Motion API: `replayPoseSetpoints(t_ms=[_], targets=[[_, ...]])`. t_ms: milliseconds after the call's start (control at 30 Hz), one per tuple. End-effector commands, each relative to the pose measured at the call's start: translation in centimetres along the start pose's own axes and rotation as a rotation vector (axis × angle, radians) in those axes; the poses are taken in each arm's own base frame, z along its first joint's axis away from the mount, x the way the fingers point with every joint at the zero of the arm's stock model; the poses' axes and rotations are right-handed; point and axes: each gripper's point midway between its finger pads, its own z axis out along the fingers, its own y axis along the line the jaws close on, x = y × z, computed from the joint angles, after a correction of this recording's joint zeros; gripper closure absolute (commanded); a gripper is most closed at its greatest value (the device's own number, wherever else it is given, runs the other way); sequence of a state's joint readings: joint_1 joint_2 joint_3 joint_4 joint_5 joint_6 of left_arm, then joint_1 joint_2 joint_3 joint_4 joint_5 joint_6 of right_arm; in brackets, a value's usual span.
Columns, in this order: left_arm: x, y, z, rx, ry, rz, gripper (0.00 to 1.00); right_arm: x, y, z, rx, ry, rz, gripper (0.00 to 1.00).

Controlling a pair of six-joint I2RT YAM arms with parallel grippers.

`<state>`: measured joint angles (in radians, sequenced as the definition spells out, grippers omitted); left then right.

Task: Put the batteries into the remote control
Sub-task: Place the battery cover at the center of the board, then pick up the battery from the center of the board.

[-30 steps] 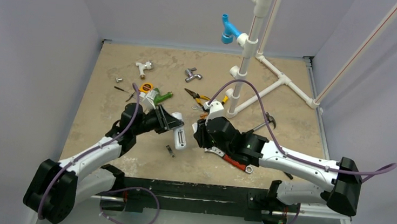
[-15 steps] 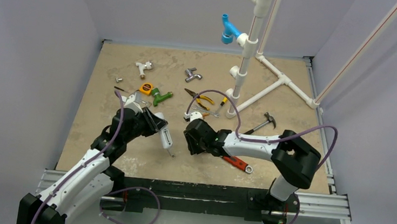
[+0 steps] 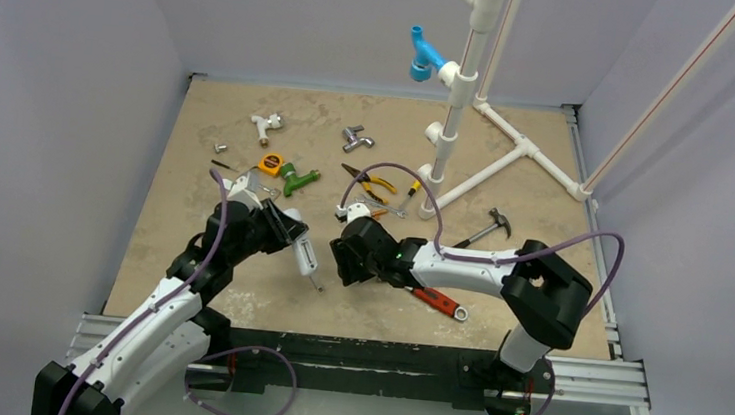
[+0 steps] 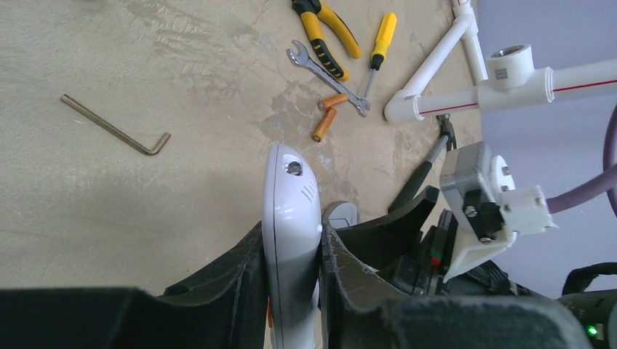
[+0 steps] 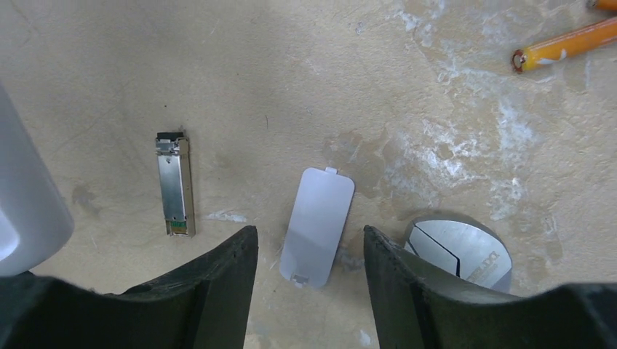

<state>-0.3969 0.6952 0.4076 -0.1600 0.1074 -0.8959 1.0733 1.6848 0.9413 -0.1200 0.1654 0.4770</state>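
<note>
The table [image 3: 189, 142] holds a scatter of tools, and I am working near the middle of its front half. My left gripper [image 4: 291, 243] is clamped on the remote control [image 4: 289, 196], gripping it edge-on by its long sides, with the rounded end pointing away from the wrist. My right gripper [image 5: 309, 243] holds nothing. Its jaws are spread wide and hang low over the loose white cover [image 5: 318, 225], which lies flat on the table between a small metal module [image 5: 174, 183] and the round head of the adjustable wrench. With the cover off, I judge the bay to be opened and the loading not yet begun. Both batteries [image 4: 325, 123] lie on the table well beyond the remote, just beside the end of the other wrench [image 4: 327, 69]. The next move calls for my right gripper to leave the cover, reach over to one of the cells and close narrowly around it. My left gripper already holds the remote with its open back facing up. The top view shows the open bay, and since both cells are out here I take it to be empty.
</note>
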Motion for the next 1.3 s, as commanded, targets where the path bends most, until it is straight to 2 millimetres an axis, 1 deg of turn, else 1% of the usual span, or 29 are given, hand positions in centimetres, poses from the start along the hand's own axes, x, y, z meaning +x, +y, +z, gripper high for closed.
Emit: replayPoseSetpoints(t_ms=[0,133,200,233,333,467,567,800,1033,1267], targets=[[-2.0,-1.5,-0.4,0.041,-0.062,0.024,1.0,-5.2,-0.2,-2.4,0.022,-0.131,0.02,0.45],[-2.1,-1.7,-0.5,0.048,-0.066,0.025,1.0,-8.0,-3.8,-2.5,0.128,-0.166,0.111,0.45],[-2.1,-1.7,-0.5,0.051,-0.066,0.025,1.0,-8.7,-5.5,-2.2,0.183,-0.165,0.152,0.45],[-2.1,-1.8,-0.5,0.054,-0.063,0.026,1.0,-9.5,-6.0,-2.2,0.212,-0.178,0.167,0.46],[-2.1,-2.0,-0.6,0.064,-0.061,0.026,1.0,-10.5,-7.0,-1.9,0.272,-0.184,0.207,0.52],[-2.0,-2.1,-0.6,0.07,-0.059,0.027,1.0,-10.4,-8.5,-0.6,0.322,-0.155,0.272,0.58],[-2.0,-2.2,-0.6,0.074,-0.056,0.027,1.0,-10.0,-9.0,0.6,0.323,-0.129,0.315,0.61],[-1.8,-2.2,-0.5,0.079,-0.046,0.03,1.0,-8.9,-9.9,2.9,0.359,-0.083,0.347,0.63],[-1.9,-2.3,-0.6,0.083,-0.046,0.036,1.0,-8.8,-10.4,3.9,0.376,-0.076,0.366,0.61],[-1.9,-2.2,-0.6,0.08,-0.046,0.042,1.0,-8.3,-11.7,4.3,0.432,-0.057,0.356,0.62]])
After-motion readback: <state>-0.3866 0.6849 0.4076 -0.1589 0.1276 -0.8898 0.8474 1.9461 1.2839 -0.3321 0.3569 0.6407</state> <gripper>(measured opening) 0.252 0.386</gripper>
